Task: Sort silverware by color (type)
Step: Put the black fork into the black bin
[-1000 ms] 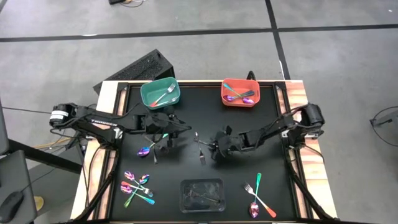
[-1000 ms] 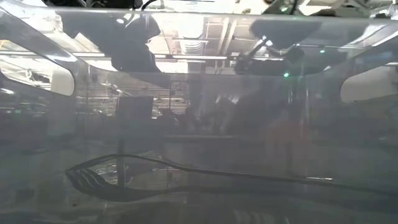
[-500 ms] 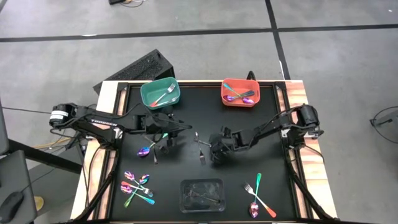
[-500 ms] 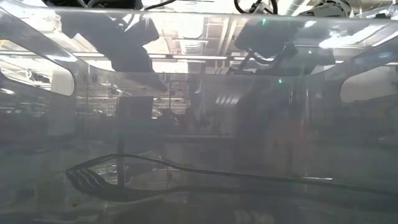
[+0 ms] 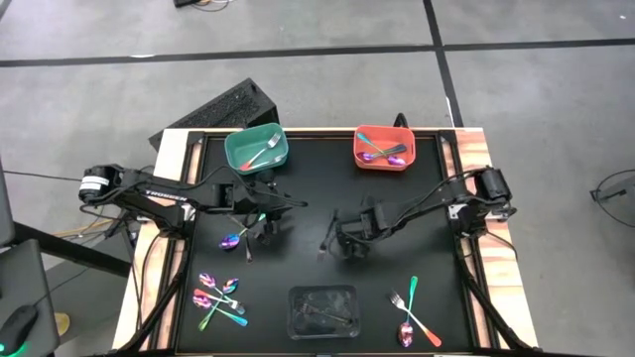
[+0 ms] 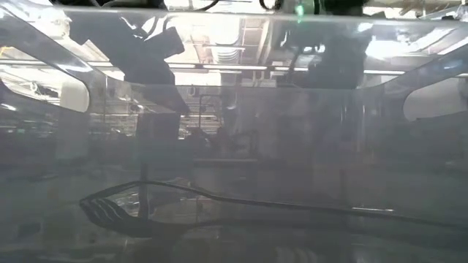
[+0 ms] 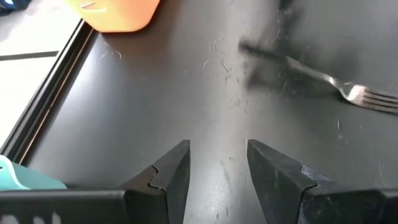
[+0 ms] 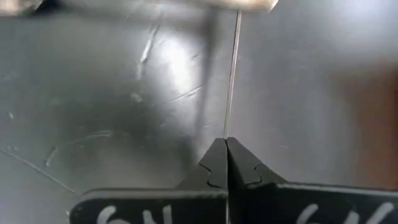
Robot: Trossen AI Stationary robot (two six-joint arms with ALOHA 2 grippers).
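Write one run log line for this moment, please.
right gripper: shut on fork, mat centre | left gripper: open, hovering over mat | bins: green, red

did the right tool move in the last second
Yes. In the high view the right tool has shifted slightly toward the clear tray and closed on the grey fork.

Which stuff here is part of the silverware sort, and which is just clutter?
Job:
- rainbow silverware: left pile, right pile, spoon by the open left gripper
- green bin, red bin
- right gripper, shut on a grey fork
- clear tray of grey cutlery

Lying about:
- dark box off the table
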